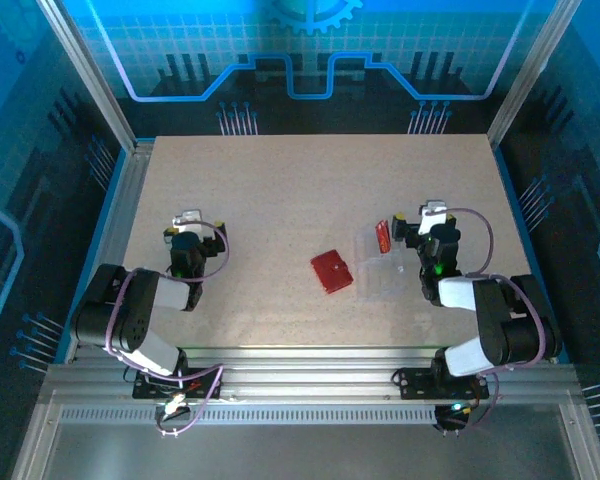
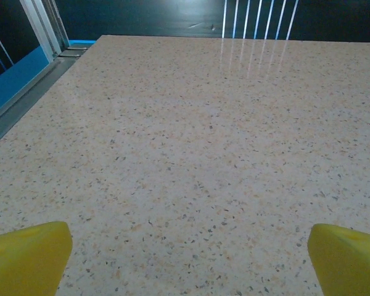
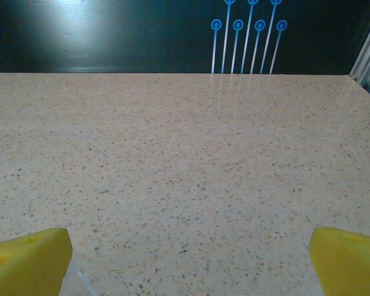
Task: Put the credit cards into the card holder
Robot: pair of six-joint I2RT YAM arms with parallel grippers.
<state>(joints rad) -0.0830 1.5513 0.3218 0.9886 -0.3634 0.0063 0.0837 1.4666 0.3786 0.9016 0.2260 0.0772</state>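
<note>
The card holder [image 1: 331, 271], a small red wallet, lies flat on the table between the two arms. A red credit card [image 1: 382, 238] rests to its right, at the far edge of a clear plastic bag [image 1: 385, 277]. My right gripper [image 1: 435, 213] hovers just right of that card, open, its yellow fingertips [image 3: 31, 259] wide apart over bare tabletop [image 3: 190, 262]. My left gripper [image 1: 188, 220] is well left of the card holder, also open and empty [image 2: 188, 262], with yellow fingertips [image 2: 28, 253] at the frame's lower corners.
The speckled table [image 1: 310, 180] runs far beyond both grippers to a dark back wall. A metal rail borders it on the left, a blue strip on the right. A corner of the clear bag [image 3: 80, 280] peeks in beside the right gripper's left fingertip.
</note>
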